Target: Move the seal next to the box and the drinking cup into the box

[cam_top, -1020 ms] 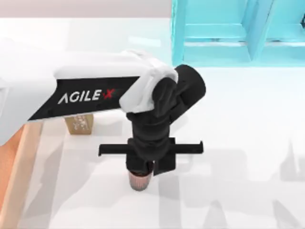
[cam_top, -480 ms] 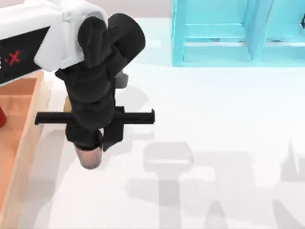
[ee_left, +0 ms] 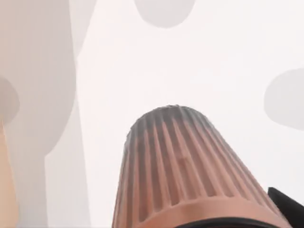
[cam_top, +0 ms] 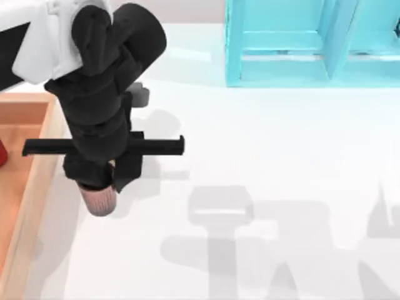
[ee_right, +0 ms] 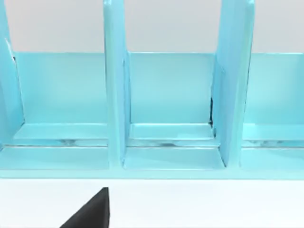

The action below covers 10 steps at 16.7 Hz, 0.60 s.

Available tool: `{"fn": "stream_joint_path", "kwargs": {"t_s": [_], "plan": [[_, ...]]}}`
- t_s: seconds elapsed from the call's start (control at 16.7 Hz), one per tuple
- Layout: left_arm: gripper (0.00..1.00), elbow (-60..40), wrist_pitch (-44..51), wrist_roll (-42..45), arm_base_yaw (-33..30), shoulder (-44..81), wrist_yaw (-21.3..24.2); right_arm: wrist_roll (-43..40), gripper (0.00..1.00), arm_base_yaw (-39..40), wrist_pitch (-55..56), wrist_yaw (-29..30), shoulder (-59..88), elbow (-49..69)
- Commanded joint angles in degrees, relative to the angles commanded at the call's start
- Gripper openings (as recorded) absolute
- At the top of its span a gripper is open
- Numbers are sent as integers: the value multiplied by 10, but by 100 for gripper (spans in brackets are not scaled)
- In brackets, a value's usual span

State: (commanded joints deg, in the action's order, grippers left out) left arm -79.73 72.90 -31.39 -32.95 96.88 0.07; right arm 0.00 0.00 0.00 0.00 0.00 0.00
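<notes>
Spreading across the whole top view is one white table (cam_top: 281, 156), crossed by grey shadows. One turquoise shelf unit (cam_top: 312, 40) sits at one o'clock on it, and the right wrist view looks straight into its upright dividers (ee_right: 114, 95) and open bays. One box (cam_top: 28, 181), the light-orange tray with pale walls, runs along the nine o'clock edge, and a sliver of something red (cam_top: 2, 153) shows inside it at the far left.

One arm is at work here: the left arm, white with a black wrist, reaches in from eleven o'clock, and the left gripper (cam_top: 97, 178) hangs just to the three o'clock side of the box's wall. Its pincer is closed around the one drinking cup (cam_top: 99, 199), the ribbed reddish-brown body poking out below the fingers toward six o'clock. The left wrist view shows that cup (ee_left: 185, 175) close up, ribs running down to its base, with bare table below it, so it is lifted clear of the surface and is outside the box.

A small dark piece (ee_right: 90, 211) pokes in at the edge of the right wrist view; whether the right pincer is wide or narrow cannot be told.
</notes>
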Motion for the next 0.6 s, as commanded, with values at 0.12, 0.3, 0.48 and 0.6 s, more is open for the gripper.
{"fn": "stream_joint_path", "kwargs": {"t_s": [0.12, 0.3, 0.48, 0.6], "plan": [[0, 5, 2, 31, 31, -10, 3, 0, 100, 0, 0, 0, 0, 0], [0, 26, 5, 118, 118, -33, 9, 0, 100, 0, 0, 0, 0, 0], [0, 62, 10, 245, 245, -62, 16, 0, 100, 0, 0, 0, 0, 0], [0, 90, 11, 337, 338, -83, 21, 0, 100, 0, 0, 0, 0, 0]]}}
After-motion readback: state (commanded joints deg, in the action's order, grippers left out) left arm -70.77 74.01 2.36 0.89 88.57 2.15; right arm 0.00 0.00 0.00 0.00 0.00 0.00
